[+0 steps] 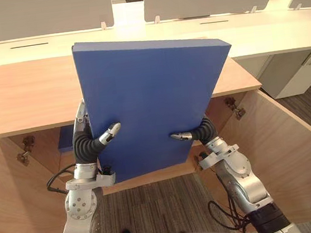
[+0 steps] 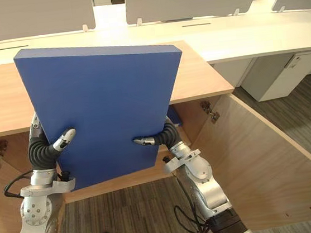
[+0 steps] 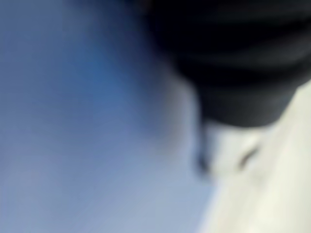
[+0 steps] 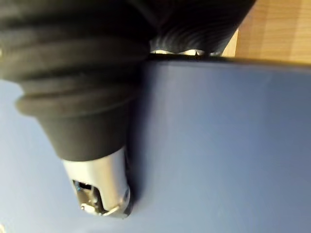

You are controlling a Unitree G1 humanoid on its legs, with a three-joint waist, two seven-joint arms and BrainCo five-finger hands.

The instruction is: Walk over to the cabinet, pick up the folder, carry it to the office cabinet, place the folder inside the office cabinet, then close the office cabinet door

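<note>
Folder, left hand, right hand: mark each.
folder (image 1: 147, 95): left eye view, middle of front cover.
left hand (image 1: 109, 133): left eye view, its thumb.
right hand (image 4: 98, 187): right wrist view, its thumb.

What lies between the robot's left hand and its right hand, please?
The blue folder: left hand and right hand pinch its lower sides, thumbs on its near face, as both eye views show.

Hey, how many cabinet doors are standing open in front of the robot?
2: the left door stands open by the robot's left arm, the right door by its right arm. The held blue folder may hide more of the cabinet.
</note>
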